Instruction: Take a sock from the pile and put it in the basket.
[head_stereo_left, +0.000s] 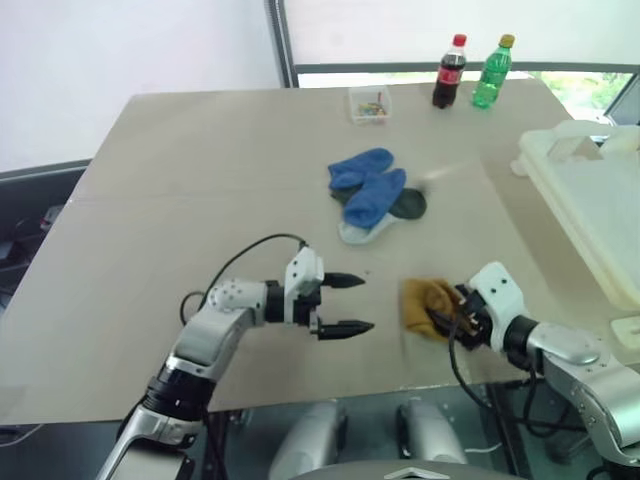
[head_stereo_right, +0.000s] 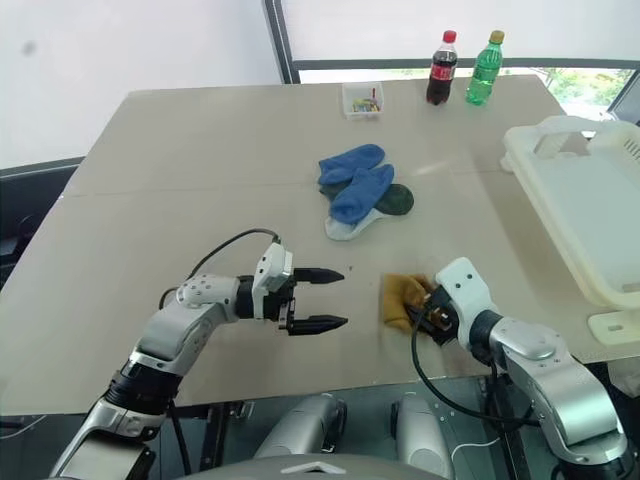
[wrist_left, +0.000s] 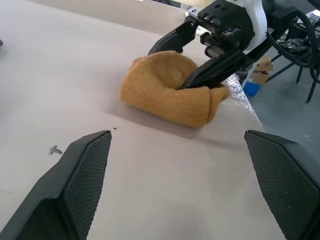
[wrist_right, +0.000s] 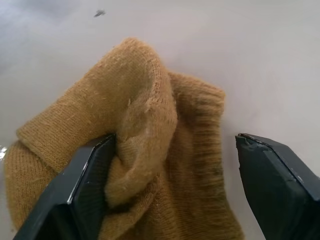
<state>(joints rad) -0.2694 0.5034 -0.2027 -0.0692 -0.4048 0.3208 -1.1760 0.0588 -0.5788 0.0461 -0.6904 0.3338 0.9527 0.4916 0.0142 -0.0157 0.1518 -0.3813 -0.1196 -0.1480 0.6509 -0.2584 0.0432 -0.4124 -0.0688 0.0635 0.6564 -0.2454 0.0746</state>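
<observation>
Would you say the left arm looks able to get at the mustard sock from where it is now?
Probably yes: bare table lies between the open left end effector and the mustard sock, though the right end effector already straddles it.

No lettering can be read on anything here.

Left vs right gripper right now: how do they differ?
Left gripper hangs over bare table, fingers wide apart with nothing between them. Right gripper sits at the crumpled mustard yellow fabric sock, jaws open around its folds, one finger against the cloth. Left points sideways toward the sock; right tilts down. Both have two black fingers.
</observation>
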